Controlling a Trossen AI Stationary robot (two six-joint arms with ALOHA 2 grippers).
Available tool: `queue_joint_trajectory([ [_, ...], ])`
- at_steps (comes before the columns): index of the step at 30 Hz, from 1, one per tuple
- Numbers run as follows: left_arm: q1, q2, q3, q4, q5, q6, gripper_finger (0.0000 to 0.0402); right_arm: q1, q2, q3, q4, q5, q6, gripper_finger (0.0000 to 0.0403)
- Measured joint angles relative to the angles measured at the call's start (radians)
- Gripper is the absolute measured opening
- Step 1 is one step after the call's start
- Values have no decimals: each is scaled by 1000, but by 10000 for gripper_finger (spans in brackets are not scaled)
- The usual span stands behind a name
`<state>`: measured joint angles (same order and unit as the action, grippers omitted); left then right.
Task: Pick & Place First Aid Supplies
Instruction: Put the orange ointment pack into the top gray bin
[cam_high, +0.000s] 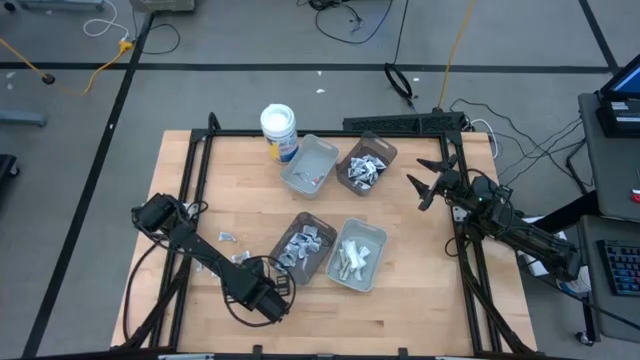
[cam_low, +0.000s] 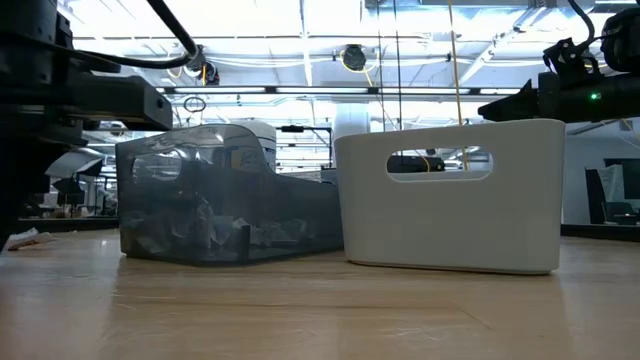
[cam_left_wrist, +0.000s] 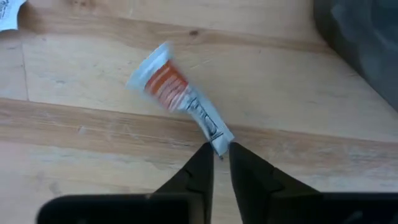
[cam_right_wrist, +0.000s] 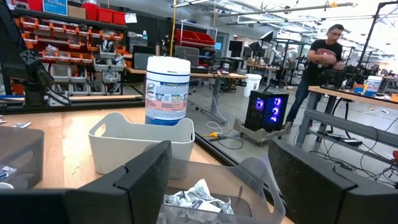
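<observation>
My left gripper (cam_left_wrist: 217, 163) is low over the table's near-left part (cam_high: 275, 283), shut on a small white packet with orange stripes (cam_left_wrist: 177, 93). Two more loose packets (cam_high: 234, 248) lie flat on the wood nearby. Four trays stand mid-table: a dark one (cam_high: 305, 245) and a pale one (cam_high: 356, 256) on the near side, a grey one (cam_high: 308, 165) and a brown one (cam_high: 366, 165) on the far side, all holding supplies. My right gripper (cam_high: 428, 185) is open, right of the brown tray, touching nothing. My left gripper pinches the striped packet by its plain white end (cam_left_wrist: 216, 138), between its two fingertips. The fingers lie along the packet's length, and the striped end (cam_left_wrist: 155, 65) points away from them. Whether that far end rests on the wood, I cannot tell.
A white round tub with a blue label (cam_high: 279, 130) stands by the far edge, next to the grey tray. The dark tray's corner (cam_left_wrist: 367, 43) is close beside the held packet. Another packet (cam_left_wrist: 6, 12) lies farther off. A person (cam_right_wrist: 320, 59) stands in the room behind.
</observation>
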<state>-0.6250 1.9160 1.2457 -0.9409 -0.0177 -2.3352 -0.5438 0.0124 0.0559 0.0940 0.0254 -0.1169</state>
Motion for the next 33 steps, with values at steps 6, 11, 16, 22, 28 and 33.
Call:
queue_joint_trajectory([
  [6, 0, 0, 0, 0, 0, 7, 7, 0, 0, 0, 0, 0, 0, 263],
  [11, 0, 0, 0, 0, 0, 10, 10, 0, 0, 0, 0, 0, 0, 263],
  [16, 0, 0, 0, 0, 0, 14, 3, 0, 0, 0, 0, 0, 0, 263],
  [22, -44, -31, 1, -24, 2, -64, 2, 0, 0, 0, 0, 0, 0, 263],
  [28, -80, -84, 2, -63, -12, -86, 1, 0, 0, 0, 0, 0, 0, 263],
  [33, -83, -149, 2, -95, -92, -87, 1, 0, 0, 0, 0, 0, 0, 263],
])
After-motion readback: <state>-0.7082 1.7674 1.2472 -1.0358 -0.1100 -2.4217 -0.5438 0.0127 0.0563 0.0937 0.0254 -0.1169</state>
